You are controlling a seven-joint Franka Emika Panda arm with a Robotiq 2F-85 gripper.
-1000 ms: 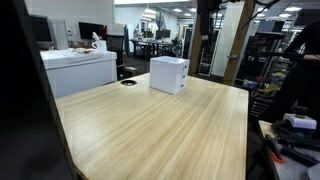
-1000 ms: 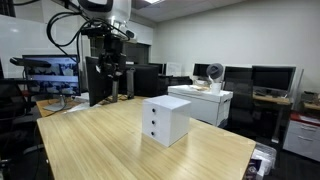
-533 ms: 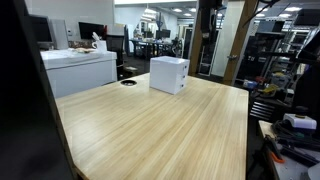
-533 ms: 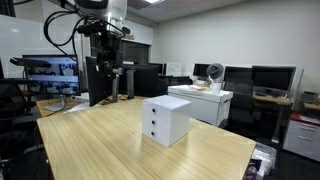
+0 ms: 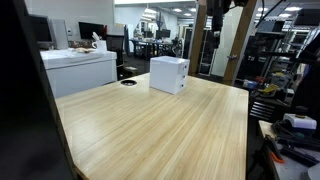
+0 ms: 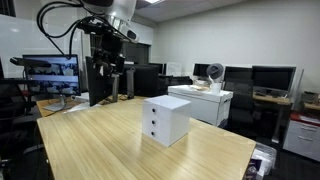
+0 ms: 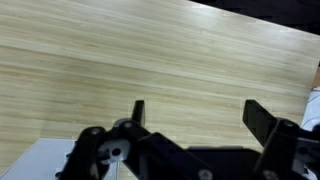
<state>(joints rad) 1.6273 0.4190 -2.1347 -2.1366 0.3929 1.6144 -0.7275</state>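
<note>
A white box with three small front drawers [image 5: 168, 74] stands on a light wooden table [image 5: 150, 130]; it shows in both exterior views [image 6: 165, 120]. My gripper [image 6: 113, 88] hangs high above the table's far side, well away from the box, and shows only partly at the top of an exterior view [image 5: 213, 20]. In the wrist view the gripper [image 7: 200, 112] is open and empty, with bare wood between the two dark fingers. A white surface [image 7: 40, 162] fills that view's lower left corner; it may be the box top.
A small dark ring [image 5: 128, 83] lies on the table near the box. A white cabinet [image 5: 80, 70] with objects on top stands beside the table. Monitors [image 6: 50, 72] and office desks surround it. The table edge [image 5: 248, 120] borders shelving and cables.
The arm has shifted a little at the top of the exterior views. The gripper stays open and the box has not moved.
</note>
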